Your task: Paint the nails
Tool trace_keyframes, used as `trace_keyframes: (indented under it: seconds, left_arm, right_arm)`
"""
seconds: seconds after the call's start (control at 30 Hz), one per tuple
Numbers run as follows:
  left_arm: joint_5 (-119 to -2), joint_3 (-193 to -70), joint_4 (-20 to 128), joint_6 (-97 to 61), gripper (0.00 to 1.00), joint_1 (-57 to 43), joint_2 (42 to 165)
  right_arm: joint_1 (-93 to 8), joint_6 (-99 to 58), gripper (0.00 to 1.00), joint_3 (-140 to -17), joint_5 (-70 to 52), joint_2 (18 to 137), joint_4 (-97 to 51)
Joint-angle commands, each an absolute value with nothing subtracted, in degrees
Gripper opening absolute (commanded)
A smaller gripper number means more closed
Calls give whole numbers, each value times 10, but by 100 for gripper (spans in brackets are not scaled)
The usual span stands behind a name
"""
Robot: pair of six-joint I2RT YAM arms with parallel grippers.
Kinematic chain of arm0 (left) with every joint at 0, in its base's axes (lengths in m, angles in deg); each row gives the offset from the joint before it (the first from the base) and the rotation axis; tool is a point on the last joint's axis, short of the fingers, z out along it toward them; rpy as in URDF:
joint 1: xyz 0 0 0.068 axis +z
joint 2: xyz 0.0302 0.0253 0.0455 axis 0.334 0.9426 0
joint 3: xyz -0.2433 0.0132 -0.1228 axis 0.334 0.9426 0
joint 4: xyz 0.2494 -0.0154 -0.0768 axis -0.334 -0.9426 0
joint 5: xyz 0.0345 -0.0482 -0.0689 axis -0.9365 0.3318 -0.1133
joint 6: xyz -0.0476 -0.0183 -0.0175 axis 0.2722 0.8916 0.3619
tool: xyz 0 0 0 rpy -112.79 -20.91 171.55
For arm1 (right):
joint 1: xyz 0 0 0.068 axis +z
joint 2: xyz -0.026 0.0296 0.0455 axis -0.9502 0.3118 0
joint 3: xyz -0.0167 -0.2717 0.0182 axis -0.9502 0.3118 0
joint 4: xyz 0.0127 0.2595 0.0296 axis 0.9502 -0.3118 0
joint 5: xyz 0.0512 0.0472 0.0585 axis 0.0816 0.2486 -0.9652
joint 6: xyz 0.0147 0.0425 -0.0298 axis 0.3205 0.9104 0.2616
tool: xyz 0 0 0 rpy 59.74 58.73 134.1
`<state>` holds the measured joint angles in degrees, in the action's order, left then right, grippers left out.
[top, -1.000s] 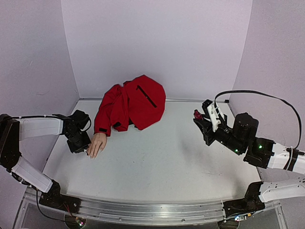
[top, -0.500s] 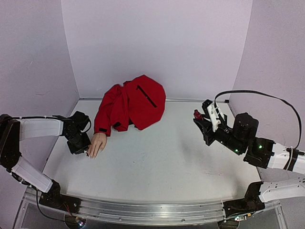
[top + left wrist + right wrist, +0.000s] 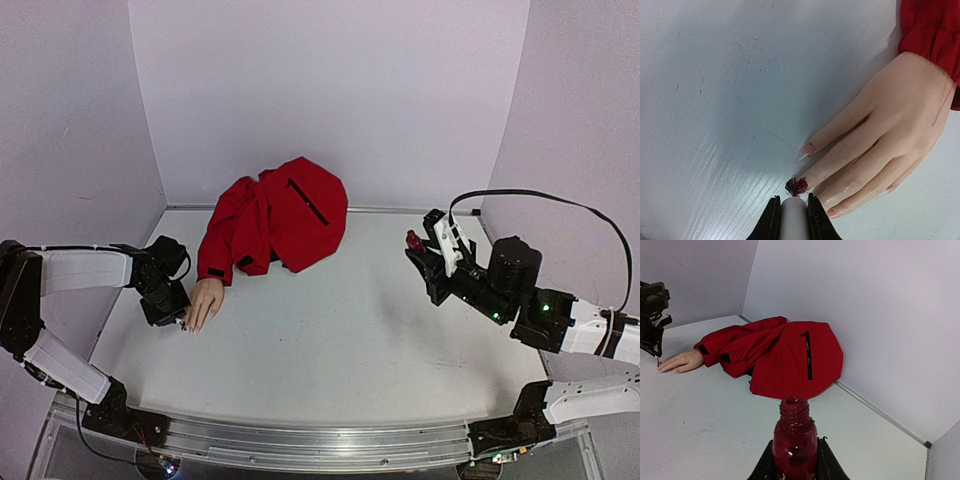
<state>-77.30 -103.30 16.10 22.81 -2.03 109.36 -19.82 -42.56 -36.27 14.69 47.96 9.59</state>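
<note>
The beige mannequin hand (image 3: 204,300) lies palm down at the left, its wrist in a red sleeve. In the left wrist view the hand (image 3: 890,125) shows several nails: one pale nail (image 3: 809,148), and one nail (image 3: 802,186) covered in red under the brush. My left gripper (image 3: 182,320) (image 3: 792,205) is shut on the white brush cap (image 3: 793,220). Its red bristles (image 3: 794,187) touch that fingertip. My right gripper (image 3: 421,252) (image 3: 795,462) is shut on the open red polish bottle (image 3: 795,435) and holds it upright above the table at the right.
A crumpled red jacket (image 3: 280,215) lies at the back of the table, also in the right wrist view (image 3: 790,355). Pale walls close the table on three sides. The table surface (image 3: 340,330) lies between the two arms.
</note>
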Motion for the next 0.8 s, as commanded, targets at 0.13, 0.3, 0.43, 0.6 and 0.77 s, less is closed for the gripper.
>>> trace_keyframes:
  seconds: [0.13, 0.3, 0.43, 0.6, 0.77]
  left_arm:
    - [-769, -1030, 168, 222, 0, -17, 1065]
    - [-766, -1031, 162, 220, 0, -17, 1044]
    - [-768, -1036, 156, 218, 0, -17, 1038]
    - [-770, -1050, 154, 212, 0, -17, 1052]
    - [-775, -1054, 156, 211, 0, -16, 1068]
  right_arm:
    - [-201, -426, 0, -365, 150, 481, 143]
    - [-201, -426, 0, -365, 148, 483, 143]
    - [-201, -426, 0, -365, 147, 483, 143]
    - [-201, -426, 0, -366, 148, 483, 143]
    - [-201, -426, 0, -365, 149, 480, 143]
